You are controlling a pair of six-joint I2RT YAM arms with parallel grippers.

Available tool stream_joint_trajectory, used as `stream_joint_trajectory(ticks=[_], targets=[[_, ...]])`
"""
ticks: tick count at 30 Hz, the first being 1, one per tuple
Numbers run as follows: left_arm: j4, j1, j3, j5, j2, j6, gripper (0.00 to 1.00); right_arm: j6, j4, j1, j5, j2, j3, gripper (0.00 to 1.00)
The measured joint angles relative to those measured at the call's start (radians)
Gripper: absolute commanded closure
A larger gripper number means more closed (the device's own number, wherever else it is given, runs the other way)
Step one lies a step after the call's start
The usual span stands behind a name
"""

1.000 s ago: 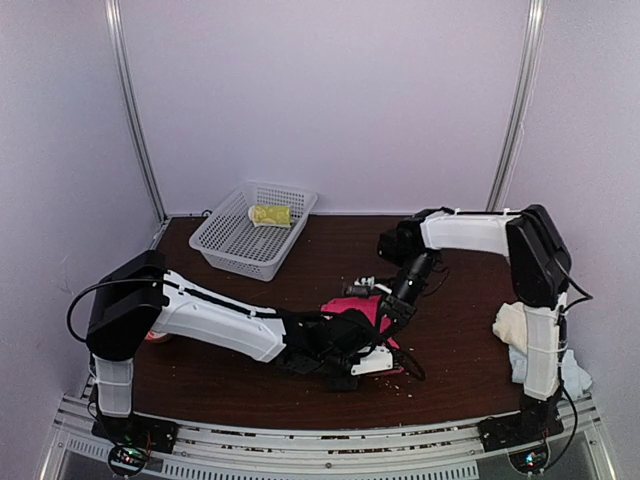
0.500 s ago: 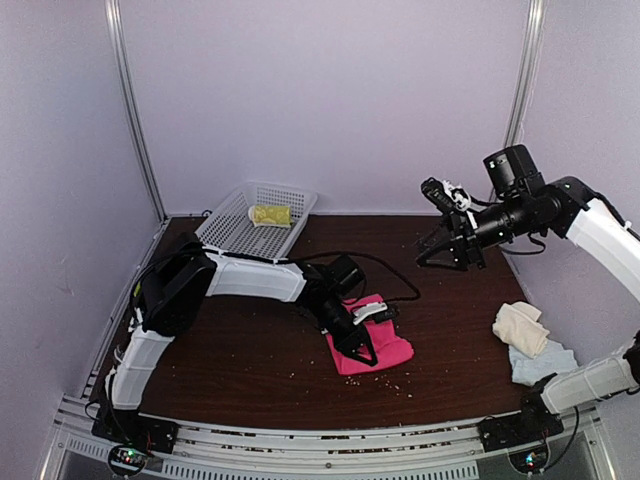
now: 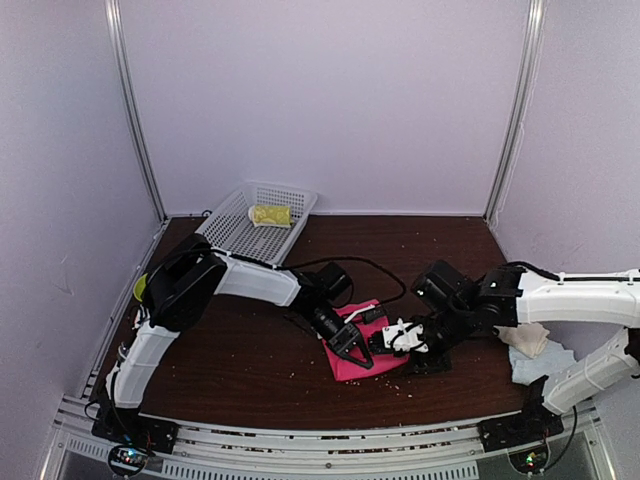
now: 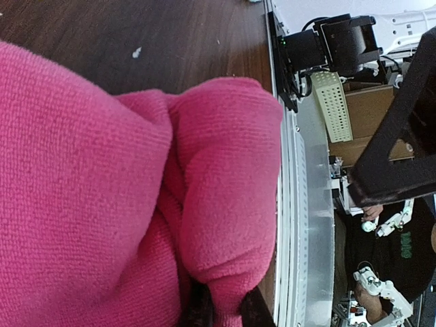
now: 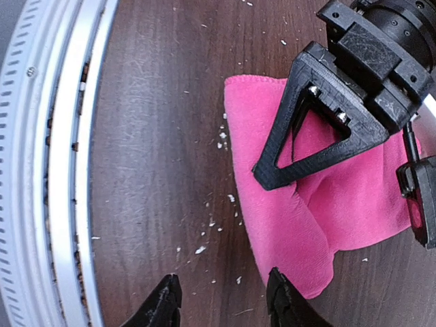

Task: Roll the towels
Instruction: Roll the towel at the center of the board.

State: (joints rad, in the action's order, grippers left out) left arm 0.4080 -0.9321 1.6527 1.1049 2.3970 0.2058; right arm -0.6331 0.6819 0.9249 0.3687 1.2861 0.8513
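A dark wooden table (image 3: 250, 360) carries a white plastic basket (image 3: 235, 245) at its far left corner. Pale crumbs (image 5: 211, 225) lie scattered over the wood. A slotted metal rail (image 3: 330, 450) runs along the near edge, and lilac walls (image 3: 330, 100) stand behind.

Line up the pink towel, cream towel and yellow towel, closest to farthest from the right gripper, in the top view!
From the right gripper:
1. pink towel, just beside it, middle of the table.
2. cream towel, at the right edge.
3. yellow towel, in the white basket, back left.
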Motion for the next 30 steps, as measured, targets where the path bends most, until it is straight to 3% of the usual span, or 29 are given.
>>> stream_joint_trajectory(ticks=[4,10,13,16,22,23,24,25,30], targets=[[-0.018,0.001,-0.008,0.003,-0.002,0.018,1.0,-0.013,-0.114,0.034,-0.087,0.08,-0.016,0.47],[-0.029,0.002,-0.02,0.002,-0.008,0.026,1.0,-0.032,-0.237,0.066,-0.162,0.202,-0.027,0.47],[-0.035,0.003,-0.026,0.001,-0.01,0.029,1.0,-0.044,-0.279,0.08,-0.206,0.237,-0.027,0.52],[-0.037,0.003,-0.028,0.001,-0.011,0.029,1.0,-0.06,-0.311,0.085,-0.24,0.259,-0.029,0.63],[-0.026,0.008,-0.047,-0.022,-0.035,0.011,0.75,-0.097,-0.332,0.086,-0.257,0.309,-0.013,0.9],[-0.02,0.011,-0.055,-0.038,-0.048,0.001,0.54,-0.098,-0.32,0.087,-0.251,0.315,0.001,0.92],[-0.017,0.013,-0.071,-0.059,-0.066,-0.007,0.41,-0.104,-0.308,0.087,-0.244,0.323,0.016,0.93],[-0.015,0.015,-0.092,-0.081,-0.09,-0.02,0.37,-0.101,-0.285,0.087,-0.229,0.335,0.037,0.94],[0.002,0.061,-0.245,-0.212,-0.277,-0.04,0.37,-0.093,-0.132,0.085,-0.135,0.372,0.129,0.96]])
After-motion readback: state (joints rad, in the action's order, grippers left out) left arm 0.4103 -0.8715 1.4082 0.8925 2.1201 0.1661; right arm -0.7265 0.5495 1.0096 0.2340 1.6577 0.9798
